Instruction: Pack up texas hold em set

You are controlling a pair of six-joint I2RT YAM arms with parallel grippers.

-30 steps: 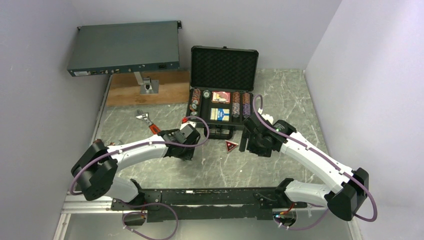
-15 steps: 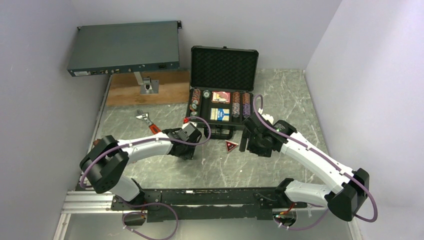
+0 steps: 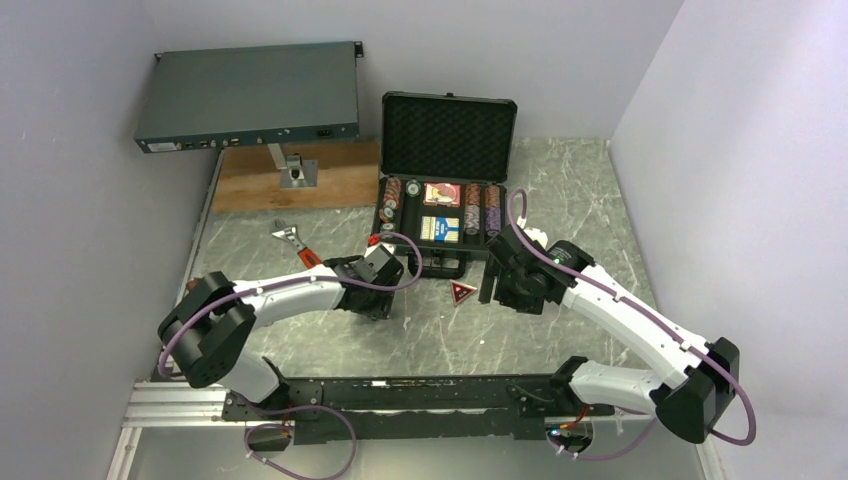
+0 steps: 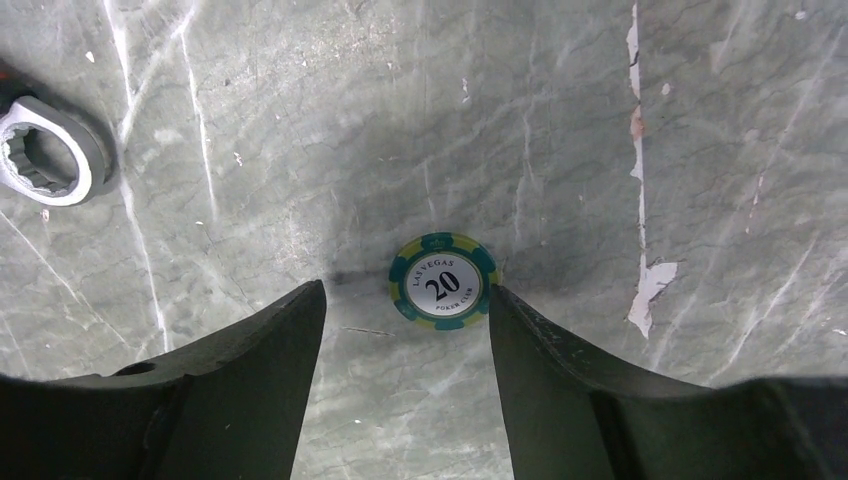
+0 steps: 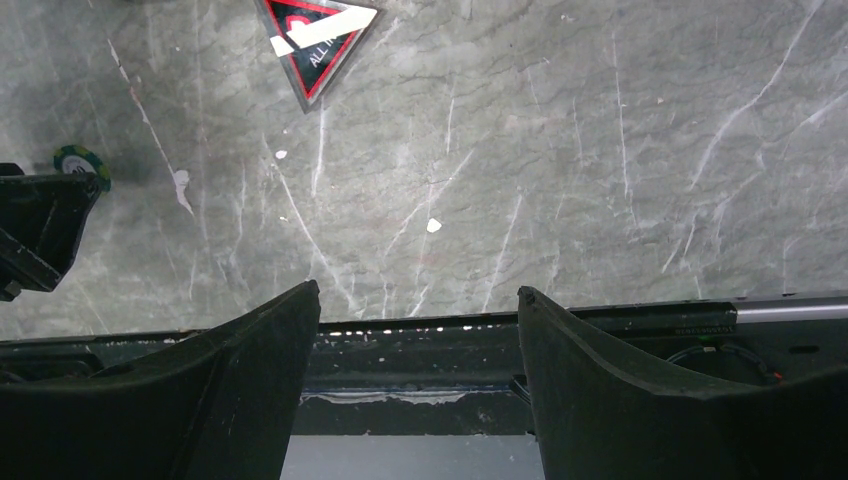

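Note:
A green and yellow poker chip [image 4: 443,282] marked 20 lies flat on the table. My left gripper [image 4: 405,290] is open over it, the chip between the fingertips, close against the right finger. In the top view the left gripper [image 3: 385,303] is in front of the open black case [image 3: 448,135]. The case holds rows of striped chips [image 3: 472,208] and the blue-yellow card box [image 3: 440,229]. The red triangular token [image 3: 461,292] lies on the table beside my right gripper [image 3: 489,288]. The right gripper [image 5: 415,290] is open and empty. The token [image 5: 315,40] also shows in the right wrist view.
A red-handled wrench [image 3: 298,247] lies left of the left gripper; its ring end [image 4: 45,150] shows in the left wrist view. A flat grey electronics box [image 3: 250,97] and a wooden board [image 3: 300,180] stand at the back left. The black base rail [image 5: 420,350] runs along the near edge.
The left arm's shoulder and elbow shifted right and the left gripper settled slightly lower by the chip. The right arm has barely moved.

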